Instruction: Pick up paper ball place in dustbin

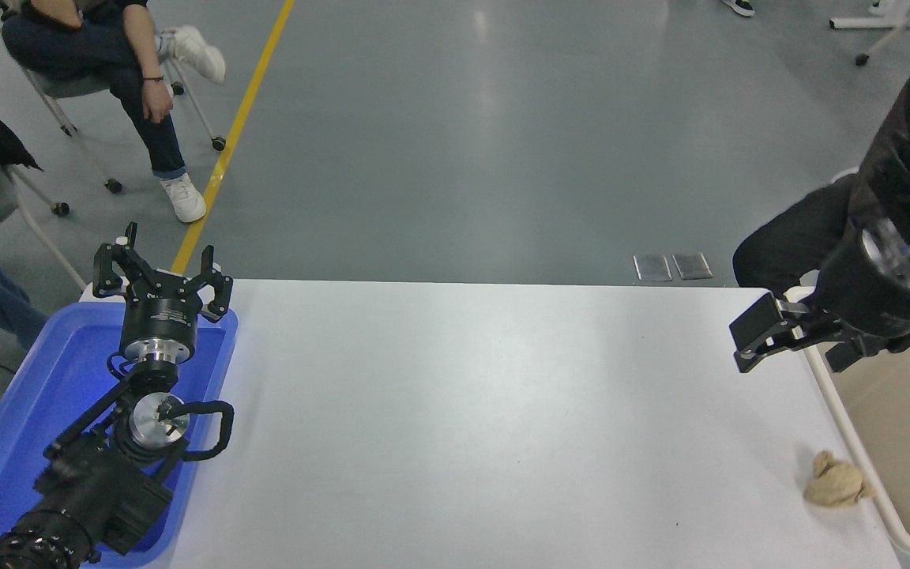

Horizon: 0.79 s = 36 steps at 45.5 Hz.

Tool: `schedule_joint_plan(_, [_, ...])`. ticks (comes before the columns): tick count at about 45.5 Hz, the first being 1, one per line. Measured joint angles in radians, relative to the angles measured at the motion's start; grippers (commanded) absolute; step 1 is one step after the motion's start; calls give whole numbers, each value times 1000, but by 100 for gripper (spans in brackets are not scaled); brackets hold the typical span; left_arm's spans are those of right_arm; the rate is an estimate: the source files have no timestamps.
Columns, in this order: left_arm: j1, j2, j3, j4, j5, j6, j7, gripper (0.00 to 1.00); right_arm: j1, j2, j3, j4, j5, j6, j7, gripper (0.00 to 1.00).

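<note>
Hovering my right gripper (799,341) above the far end of the dustbin (846,431) rim, fingers spread and holding nothing, I judge this the approach step. The paper ball (834,482) lies on the white table (463,411), touching the dustbin's near-left rim (or nearly so; hard to tell). Next I'd bring the claw nearward along the rim and down over the ball. Left gripper (163,276) sits parked, open, far left of the dustbin.

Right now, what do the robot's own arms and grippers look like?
Both arms are black. The left gripper has angular black linkage fingers on a black cylinder with small white print, a silver collar and a looping black cable. The right gripper shows a glossy black cylinder, a silver flange and blocky black fingers.
</note>
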Motion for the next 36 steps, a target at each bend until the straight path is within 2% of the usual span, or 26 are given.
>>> schedule_joint_plan(6, [0,0,0,0,0,0,0,99,-225,-129,136,-88,-166,-39,0,100])
schedule_joint_plan(14, [0,0,0,0,0,0,0,99,-561,-206,383,-225,-336,-114,1,100])
schedule_joint_plan(24, [0,0,0,0,0,0,0,99,-916,-192,631,-404,-476,-252,1,100])
schedule_joint_plan(36, [0,0,0,0,0,0,0,99,-1101,-164,746,-506,-527,-367,1,100])
